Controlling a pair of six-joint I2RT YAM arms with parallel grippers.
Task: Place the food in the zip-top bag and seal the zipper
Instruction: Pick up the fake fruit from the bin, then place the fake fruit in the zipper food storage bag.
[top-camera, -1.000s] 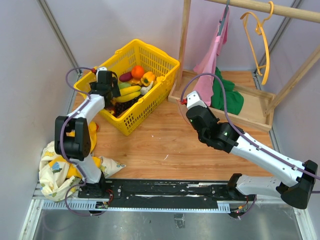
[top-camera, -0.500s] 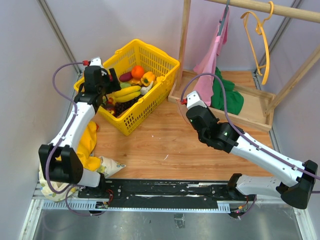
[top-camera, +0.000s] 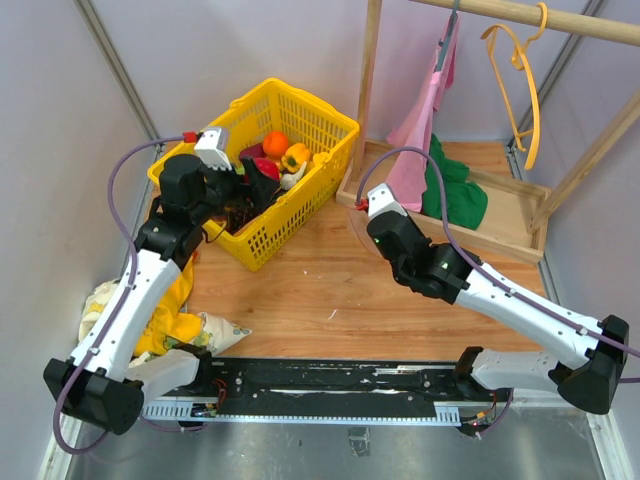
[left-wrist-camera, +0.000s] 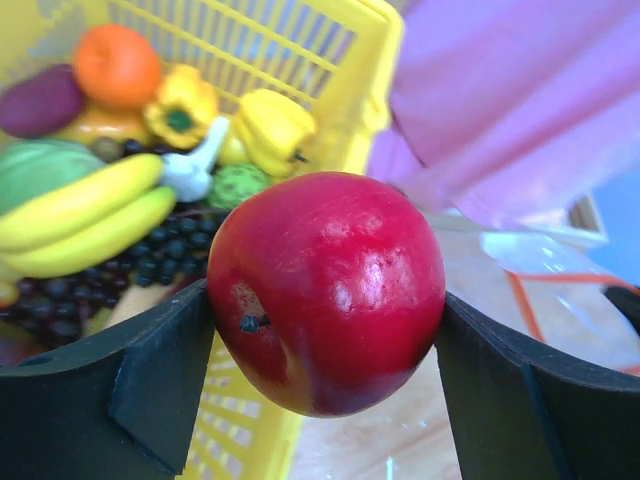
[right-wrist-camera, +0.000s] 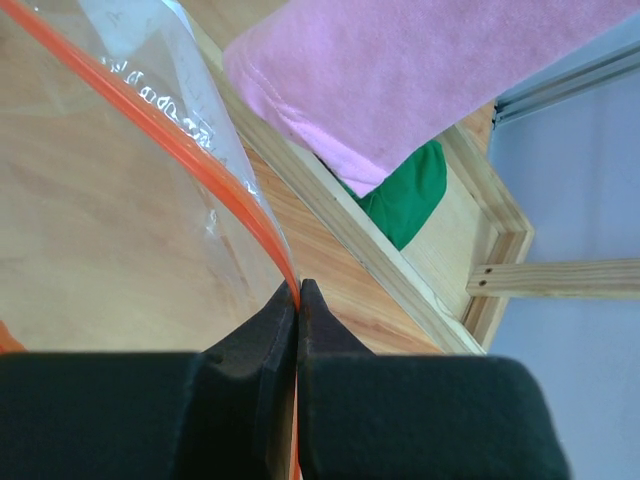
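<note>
Left claw (left-wrist-camera: 325, 305) clamped on red apple (left-wrist-camera: 330, 270), over basket (top-camera: 285, 220) at bench's far-left corner. Right claw (right-wrist-camera: 298, 300) pinched together on zipper (right-wrist-camera: 180, 135), mid-bench; zip-top bag (right-wrist-camera: 100, 230) hangs there. I'd release the apple deep inside the mouth.

both arms: white links w/ black joint housings, left arm (top-camera: 135, 300) and right arm (top-camera: 520, 310) alike. a purple cable (top-camera: 118, 168) loops out from behind each pincer, w/ a red plug at the pincer end. pale cam block (top-camera: 212, 141) sits just behind the left pincer (top-camera: 250, 178). fingers (left-wrist-camera: 140, 385) are matte black, thick, wedge-shaped; right pincer (right-wrist-camera: 298, 298) has the same black wedges.
</note>
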